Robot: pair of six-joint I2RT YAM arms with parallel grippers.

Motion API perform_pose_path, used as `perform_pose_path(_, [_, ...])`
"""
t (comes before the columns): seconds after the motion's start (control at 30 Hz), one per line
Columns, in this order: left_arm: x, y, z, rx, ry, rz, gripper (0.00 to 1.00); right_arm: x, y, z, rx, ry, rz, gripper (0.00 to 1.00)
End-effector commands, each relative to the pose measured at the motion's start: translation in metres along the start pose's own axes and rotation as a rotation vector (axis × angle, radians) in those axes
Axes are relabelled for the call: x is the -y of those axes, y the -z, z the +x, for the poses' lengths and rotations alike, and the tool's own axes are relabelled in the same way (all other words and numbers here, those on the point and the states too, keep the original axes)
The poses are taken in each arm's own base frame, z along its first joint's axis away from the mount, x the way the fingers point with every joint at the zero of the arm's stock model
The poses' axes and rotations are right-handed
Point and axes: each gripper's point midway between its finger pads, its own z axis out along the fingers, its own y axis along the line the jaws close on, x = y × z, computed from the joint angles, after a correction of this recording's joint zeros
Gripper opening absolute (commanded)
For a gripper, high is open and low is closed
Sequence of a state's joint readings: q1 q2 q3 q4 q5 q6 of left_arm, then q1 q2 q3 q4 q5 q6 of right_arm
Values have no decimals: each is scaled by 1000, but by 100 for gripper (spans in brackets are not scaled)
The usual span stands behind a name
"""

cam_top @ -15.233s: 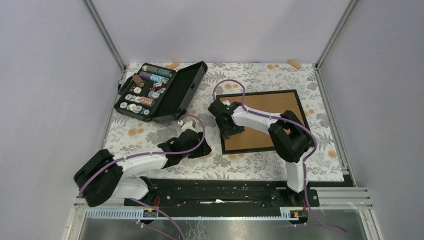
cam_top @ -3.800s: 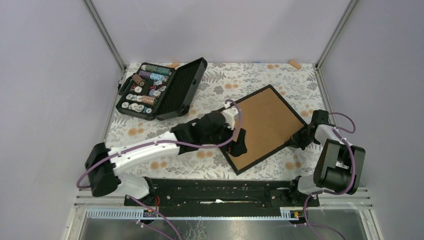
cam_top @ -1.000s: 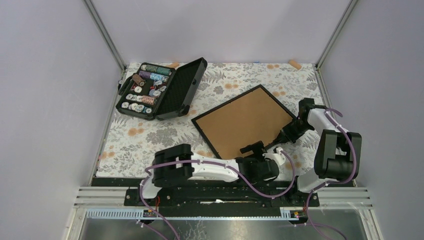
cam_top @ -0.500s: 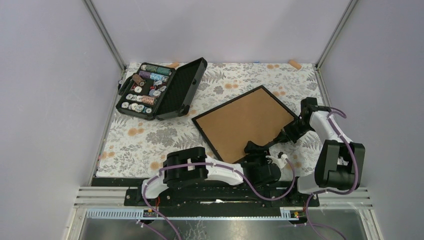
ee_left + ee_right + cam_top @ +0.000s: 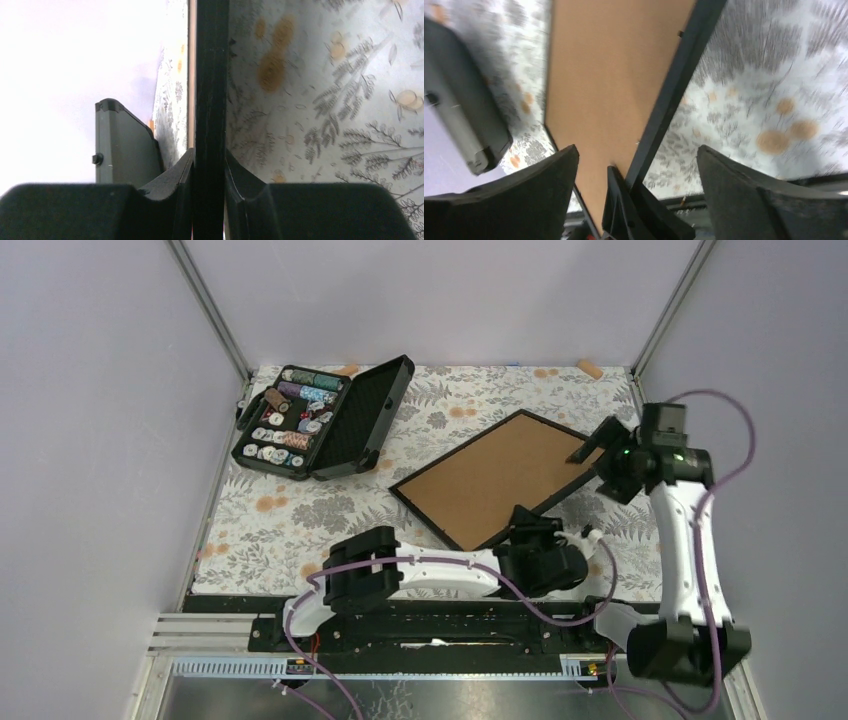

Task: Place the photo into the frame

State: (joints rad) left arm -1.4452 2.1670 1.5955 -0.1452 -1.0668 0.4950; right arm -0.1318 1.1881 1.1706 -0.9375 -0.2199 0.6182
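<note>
Since a second ago my right hand (image 5: pixel 636 155) has sprung open and risen off the frame (image 5: pixel 500 475), while my left hand (image 5: pixel 209 165) clamps its near edge | frame back-up, right of desk (image 5: pixel 300 510) centre | photo unseen; loading already done.

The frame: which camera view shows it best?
The top view: the whole frame shows, brown back up. The left wrist view shows only its black edge; the right wrist view, part of its back and one edge.
</note>
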Motion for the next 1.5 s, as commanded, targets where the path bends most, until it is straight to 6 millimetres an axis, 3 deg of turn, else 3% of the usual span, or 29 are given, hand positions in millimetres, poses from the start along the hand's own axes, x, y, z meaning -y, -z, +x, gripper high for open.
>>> perform_pose_path(0.0, [-111, 43, -63, 109, 279, -32, 0, -46, 108, -41, 363, 173, -179, 100])
perform_pose_path(0.13, [-154, 67, -85, 133, 377, 10, 0, -89, 193, -59, 515, 289, -309, 100])
perform_pose_path(0.2, [-184, 84, -103, 180, 479, 55, 0, -101, 219, -62, 539, 302, -335, 100])
perform_pose_path(0.33, [-247, 121, -126, 326, 695, 133, 0, -113, 248, -62, 593, 288, -400, 100])
perform_pose_path(0.4, [-268, 129, -129, 382, 795, 207, 0, -116, 255, -59, 626, 276, -446, 100])
perform_pose_path(0.47, [-281, 123, -125, 408, 942, 322, 0, -117, 262, -58, 653, 266, -469, 100])
perform_pose_path(0.57, [-295, 98, -107, 402, 1179, 532, 0, -118, 271, -56, 668, 266, -484, 100])
perform_pose_path(0.6, [-284, 81, -97, 363, 1238, 608, 0, -119, 272, -56, 669, 266, -485, 100])
perform_pose_path(0.63, [-291, 77, -96, 387, 1310, 695, 0, -118, 273, -55, 666, 265, -482, 100])
perform_pose_path(0.73, [-273, 39, -75, 303, 1491, 886, 0, -116, 268, -55, 651, 255, -470, 100])
perform_pose_path(0.87, [-249, -4, -54, 225, 1655, 954, 0, -111, 248, -52, 597, 243, -444, 100])
perform_pose_path(1.0, [-210, -35, -46, 162, 1774, 1124, 0, -109, 224, -47, 505, 248, -425, 100])
perform_pose_path(1.2, [-156, -77, -15, -1, 1752, 1013, 0, -104, 208, -39, 439, 248, -417, 100])
perform_pose_path(1.4, [-129, -100, 8, -82, 1769, 913, 0, -101, 201, -32, 408, 239, -418, 100])
perform_pose_path(1.47, [-123, -104, 20, -129, 1747, 872, 13, -100, 198, -29, 386, 238, -417, 100])
